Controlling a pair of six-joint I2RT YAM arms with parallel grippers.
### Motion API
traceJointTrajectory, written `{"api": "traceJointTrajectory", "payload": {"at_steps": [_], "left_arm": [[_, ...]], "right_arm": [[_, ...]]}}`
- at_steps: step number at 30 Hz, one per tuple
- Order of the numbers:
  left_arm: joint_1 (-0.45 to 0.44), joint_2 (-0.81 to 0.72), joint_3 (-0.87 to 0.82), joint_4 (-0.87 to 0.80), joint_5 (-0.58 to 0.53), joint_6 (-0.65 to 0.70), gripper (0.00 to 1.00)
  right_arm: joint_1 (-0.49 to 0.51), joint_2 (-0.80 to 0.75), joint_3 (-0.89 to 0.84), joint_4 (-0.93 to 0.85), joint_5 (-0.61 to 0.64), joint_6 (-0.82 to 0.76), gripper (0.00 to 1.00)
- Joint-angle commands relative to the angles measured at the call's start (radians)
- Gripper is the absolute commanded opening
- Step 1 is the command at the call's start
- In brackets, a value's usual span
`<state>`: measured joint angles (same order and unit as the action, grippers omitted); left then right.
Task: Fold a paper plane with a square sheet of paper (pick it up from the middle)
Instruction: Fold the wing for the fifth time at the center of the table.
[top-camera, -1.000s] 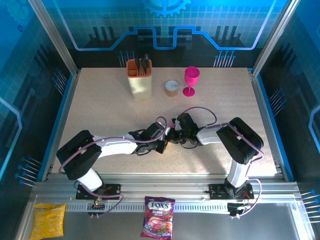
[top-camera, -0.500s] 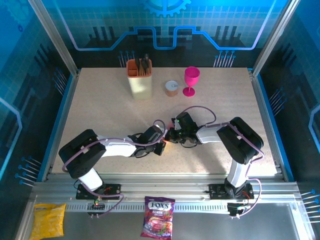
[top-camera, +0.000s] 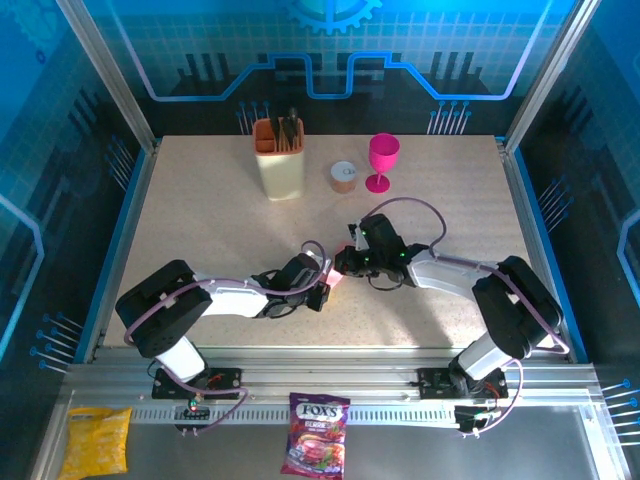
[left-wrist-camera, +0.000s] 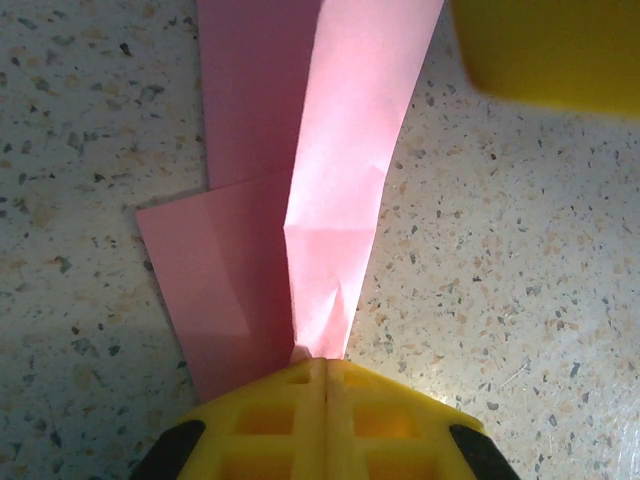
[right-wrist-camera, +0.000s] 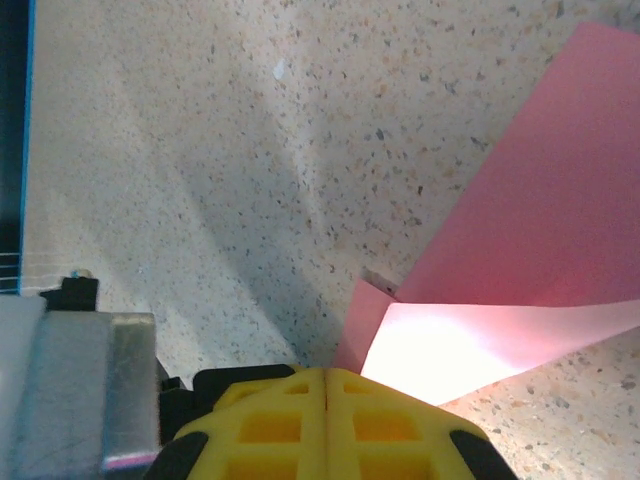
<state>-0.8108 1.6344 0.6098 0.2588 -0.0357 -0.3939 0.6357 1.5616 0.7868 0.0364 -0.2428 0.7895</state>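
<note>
The left gripper (left-wrist-camera: 326, 372) is clenched, its yellow fingertips pinching the narrow end of a lifted, creased flap of the salmon-pink sheet of paper (left-wrist-camera: 250, 150), whose other folded layers lie flat on the speckled table (left-wrist-camera: 500, 300). The right gripper (right-wrist-camera: 327, 380) is closed just as tight and appears to nip a bright raised fold at the paper's near corner. In the overhead view the two grippers meet almost tip to tip at mid-table. Well beyond them, along the far edge, stand a magenta goblet (top-camera: 381, 160), a small round tin (top-camera: 343, 177) and a cream holder of tools (top-camera: 281, 160).
</note>
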Motion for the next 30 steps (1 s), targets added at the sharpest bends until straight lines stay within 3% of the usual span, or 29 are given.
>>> {"api": "traceJointTrajectory", "payload": {"at_steps": [1,14,21,30], "left_arm": [[0.009,0.048,-0.048,-0.112,0.02,-0.015,0.0],[0.015,0.05,-0.046,-0.113,0.029,-0.013,0.0],[0.015,0.06,-0.057,-0.119,0.041,-0.015,0.0],[0.015,0.079,-0.076,-0.113,0.064,-0.015,0.0]], "right_arm": [[0.04,0.021,-0.035,0.003,0.028,0.027,0.0],[0.087,0.219,0.005,0.095,0.023,0.086,0.0],[0.016,0.266,0.003,0.073,0.046,0.112,0.0],[-0.054,0.312,0.088,-0.031,0.034,0.029,0.0]]}}
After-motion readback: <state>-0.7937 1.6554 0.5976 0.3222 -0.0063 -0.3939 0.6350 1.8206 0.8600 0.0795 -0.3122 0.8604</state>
